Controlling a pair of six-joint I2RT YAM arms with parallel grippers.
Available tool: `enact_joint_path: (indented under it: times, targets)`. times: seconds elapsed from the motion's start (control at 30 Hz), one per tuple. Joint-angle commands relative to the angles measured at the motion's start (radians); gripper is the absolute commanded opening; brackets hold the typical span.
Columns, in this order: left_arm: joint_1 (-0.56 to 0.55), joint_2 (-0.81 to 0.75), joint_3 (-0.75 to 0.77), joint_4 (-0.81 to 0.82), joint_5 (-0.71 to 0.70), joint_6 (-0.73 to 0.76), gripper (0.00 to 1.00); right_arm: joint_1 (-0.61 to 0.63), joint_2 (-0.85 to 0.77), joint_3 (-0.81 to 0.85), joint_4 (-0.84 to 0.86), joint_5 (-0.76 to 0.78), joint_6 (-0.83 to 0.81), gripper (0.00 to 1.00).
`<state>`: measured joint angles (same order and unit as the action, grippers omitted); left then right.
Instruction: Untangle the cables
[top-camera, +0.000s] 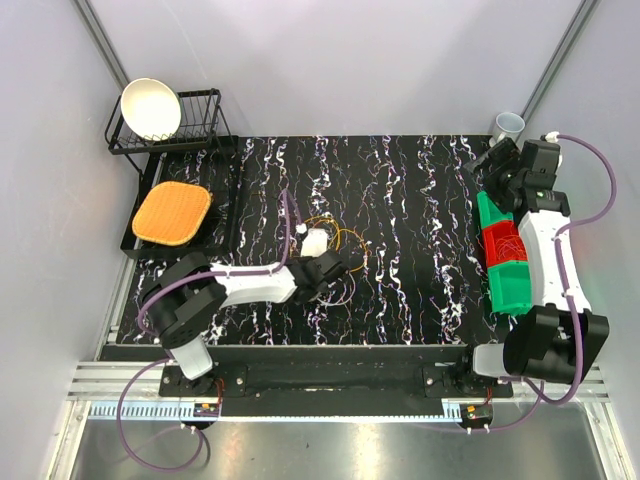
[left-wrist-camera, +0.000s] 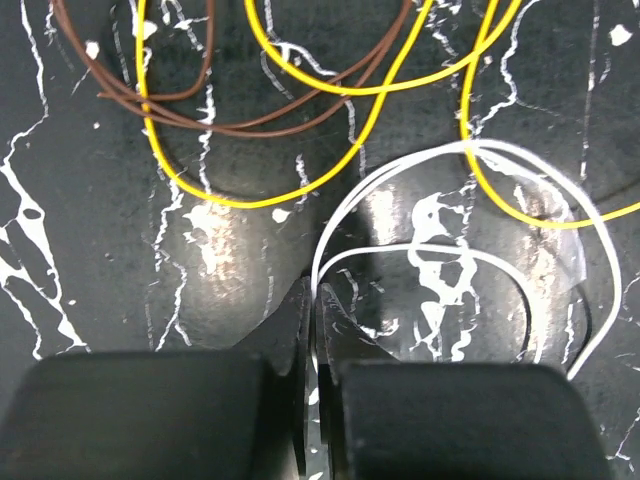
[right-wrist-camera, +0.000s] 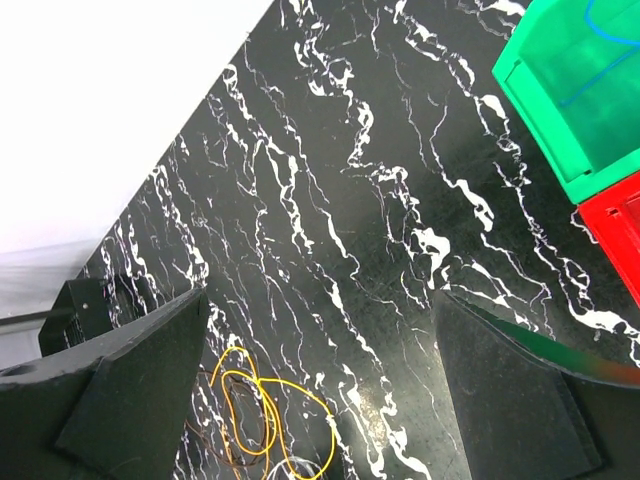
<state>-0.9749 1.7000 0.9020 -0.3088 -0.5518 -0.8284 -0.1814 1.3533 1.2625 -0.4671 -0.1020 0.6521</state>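
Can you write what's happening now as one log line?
left gripper: shut on white cable | right gripper: open | yellow cable, brown cable: crossing

Black marbled table (top-camera: 400, 210) with cables (left-wrist-camera: 250, 204), bins (top-camera: 503, 287)

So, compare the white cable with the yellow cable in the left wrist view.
The white cable runs into the closed left gripper, while the yellow cable lies free, farther out. The yellow cable crosses the brown cable; the white cable does not. Both are thin and loosely looped on the table, and they overlap on the right.
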Motion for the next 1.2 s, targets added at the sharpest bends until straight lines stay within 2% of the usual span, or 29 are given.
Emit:
enact_joint_path:
  times: [0.0,0.1,0.17,0.23,0.4,0.53,0.7,0.97,1.17]
  targets:
    - [-0.015,0.046,0.038,-0.032,-0.020,0.011,0.00,0.005,0.010,0.008,0.056,-0.062,-0.008,0.98]
    - [-0.015,-0.038,0.028,-0.030,-0.008,0.047,0.00,0.005,0.038,0.015,0.082,-0.152,-0.020,0.98]
    - [-0.015,-0.101,0.025,-0.032,0.025,0.112,0.00,0.019,0.050,0.015,0.143,-0.278,-0.029,0.98]
    - [-0.013,-0.204,0.040,-0.042,0.052,0.190,0.00,0.051,0.070,0.020,0.185,-0.396,-0.038,0.98]
    - [-0.001,-0.443,0.086,-0.110,0.141,0.337,0.00,0.175,0.104,0.069,0.243,-0.565,-0.095,1.00]
    - [0.057,-0.600,0.110,-0.171,0.206,0.406,0.00,0.241,0.095,0.069,0.297,-0.695,-0.088,1.00]
    - [0.143,-0.761,0.121,-0.225,0.371,0.454,0.00,0.327,0.073,0.069,0.392,-0.852,-0.088,1.00]
    - [0.189,-0.844,0.176,-0.279,0.423,0.492,0.00,0.519,0.060,0.124,0.332,-0.935,-0.193,1.00]
    - [0.196,-0.866,0.179,-0.276,0.415,0.477,0.00,0.626,0.072,0.158,0.220,-0.904,-0.311,1.00]
